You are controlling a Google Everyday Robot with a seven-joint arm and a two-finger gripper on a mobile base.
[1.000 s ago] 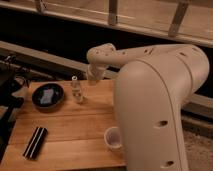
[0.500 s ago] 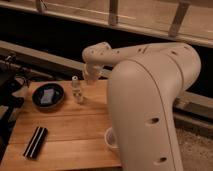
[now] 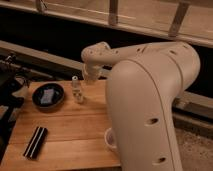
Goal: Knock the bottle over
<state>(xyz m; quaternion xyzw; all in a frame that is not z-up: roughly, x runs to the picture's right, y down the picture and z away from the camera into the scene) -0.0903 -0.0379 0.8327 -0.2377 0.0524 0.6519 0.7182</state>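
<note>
A small clear bottle (image 3: 77,91) with a pale cap stands upright on the wooden table (image 3: 70,127), near its back edge. My white arm reaches in from the right and bends down behind the table. The gripper (image 3: 90,76) is at the arm's end, just to the right of the bottle's top and close to it. I cannot tell whether it touches the bottle.
A dark round bowl (image 3: 48,96) with a pale object inside sits to the left of the bottle. A black flat box (image 3: 36,142) lies at the front left. A white cup (image 3: 110,139) stands at the table's right front, partly hidden by my arm. Dark equipment stands at the far left.
The arm has barely moved and the gripper is about as close to the bottle as before. The bottle still stands upright.
</note>
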